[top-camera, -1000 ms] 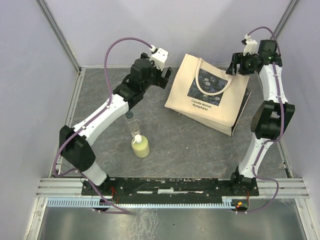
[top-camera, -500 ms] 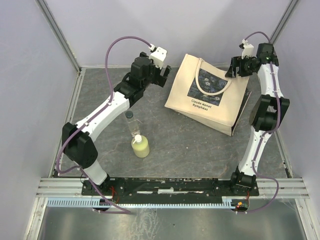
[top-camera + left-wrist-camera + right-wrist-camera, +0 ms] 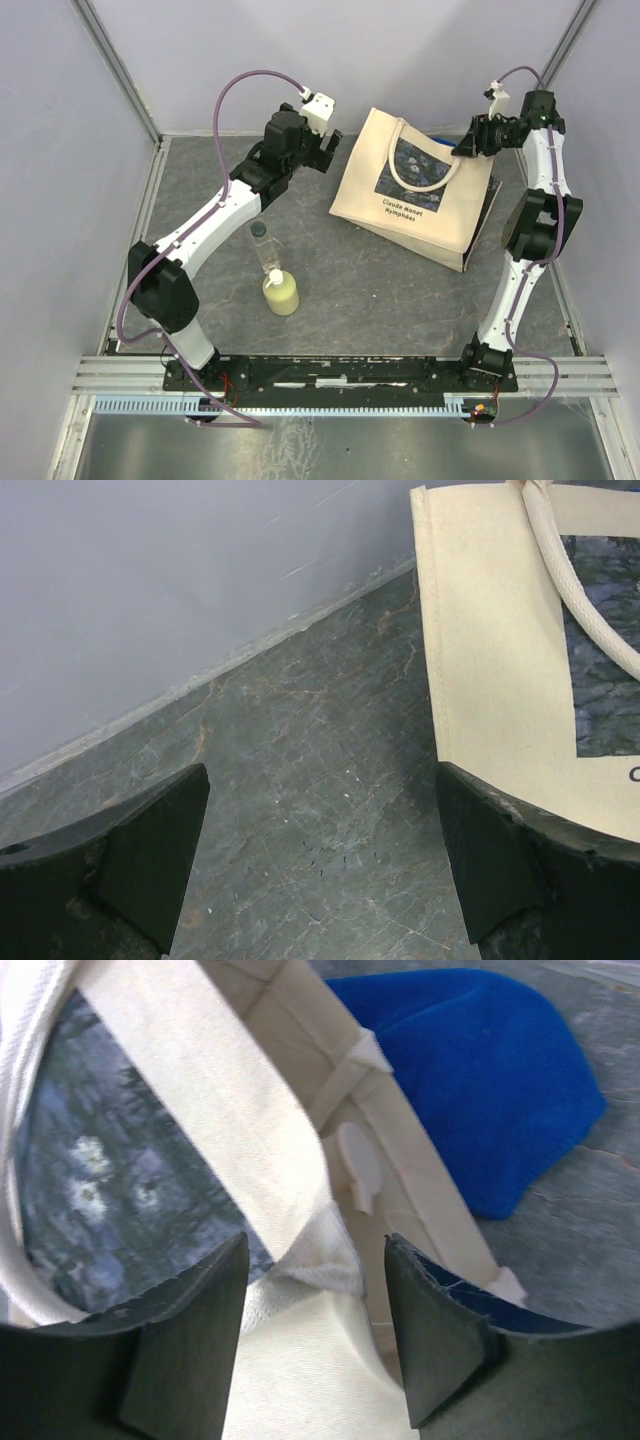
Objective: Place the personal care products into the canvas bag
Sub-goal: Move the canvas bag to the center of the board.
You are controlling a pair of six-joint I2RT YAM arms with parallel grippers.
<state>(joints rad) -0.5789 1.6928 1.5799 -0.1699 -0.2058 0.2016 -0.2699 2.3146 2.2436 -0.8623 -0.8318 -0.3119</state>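
The canvas bag (image 3: 415,195) lies flat at the back right, its dark printed panel up. A clear black-capped bottle (image 3: 264,250) and a yellow-green bottle (image 3: 281,294) stand together left of centre; the other products are out of view. My left gripper (image 3: 326,152) is open and empty, just left of the bag's edge (image 3: 480,650), over bare floor (image 3: 320,870). My right gripper (image 3: 467,143) hangs over the bag's far right corner. Its jaws are partly open, with a folded strap handle (image 3: 240,1110) and the bag's rim (image 3: 300,1380) between them (image 3: 315,1260), not visibly pinched.
A blue cloth (image 3: 470,1080) lies under the bag's far side. The back wall (image 3: 150,580) runs close behind the left gripper, and side walls and metal rails enclose the grey mat (image 3: 380,290).
The right arm has lowered its gripper slightly over the bag's corner. The left gripper has barely moved. Bag and bottles are unmoved.
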